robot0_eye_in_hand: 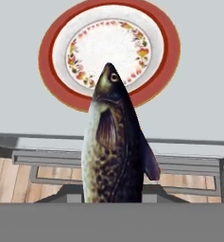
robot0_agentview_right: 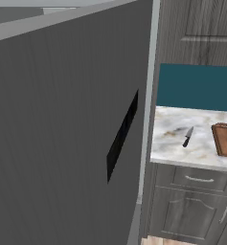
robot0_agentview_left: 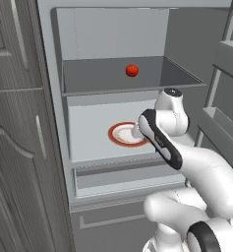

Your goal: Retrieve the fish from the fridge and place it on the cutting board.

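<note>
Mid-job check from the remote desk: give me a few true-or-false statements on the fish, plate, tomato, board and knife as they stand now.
1. The tool is shut on the fish. True.
2. The fish lies flat on the plate. False: in the hand view it is lifted, head toward the plate.
3. The tomato sits on the shelf above the plate's shelf. True.
4. The knife rests on the cutting board. False: it lies on the counter, left of the board.
5. The cutting board is in the fridge. False: it is on the counter.
</note>
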Motion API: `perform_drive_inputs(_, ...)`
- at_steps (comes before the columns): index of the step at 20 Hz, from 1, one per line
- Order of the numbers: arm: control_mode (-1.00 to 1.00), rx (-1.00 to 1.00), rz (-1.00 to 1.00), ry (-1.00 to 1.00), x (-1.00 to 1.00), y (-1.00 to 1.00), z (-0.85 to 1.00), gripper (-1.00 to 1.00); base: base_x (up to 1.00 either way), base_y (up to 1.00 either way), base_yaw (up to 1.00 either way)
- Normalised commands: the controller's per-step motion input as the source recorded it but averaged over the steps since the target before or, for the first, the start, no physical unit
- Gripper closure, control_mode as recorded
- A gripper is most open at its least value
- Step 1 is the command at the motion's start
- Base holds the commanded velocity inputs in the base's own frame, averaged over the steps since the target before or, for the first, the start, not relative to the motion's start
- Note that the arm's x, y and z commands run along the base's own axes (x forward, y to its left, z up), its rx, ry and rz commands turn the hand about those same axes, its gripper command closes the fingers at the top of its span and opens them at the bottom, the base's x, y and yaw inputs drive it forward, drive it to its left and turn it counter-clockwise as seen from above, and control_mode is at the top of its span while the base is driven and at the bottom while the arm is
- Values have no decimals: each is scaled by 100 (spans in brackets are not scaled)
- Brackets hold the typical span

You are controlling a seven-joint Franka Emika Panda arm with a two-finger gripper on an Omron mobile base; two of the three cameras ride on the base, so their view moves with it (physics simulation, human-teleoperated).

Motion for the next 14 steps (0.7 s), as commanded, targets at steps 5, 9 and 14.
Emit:
perform_drive_inputs(5, -100, -1, -1, 18, -52, -4, 28, 100, 0, 0, 0)
perform_drive_inputs(9, -100, 0, -2, 20, -47, 0, 19, 100, 0, 0, 0)
perform_drive_inputs(14, -100, 0, -5, 7, -19, 0, 23, 100, 0, 0, 0)
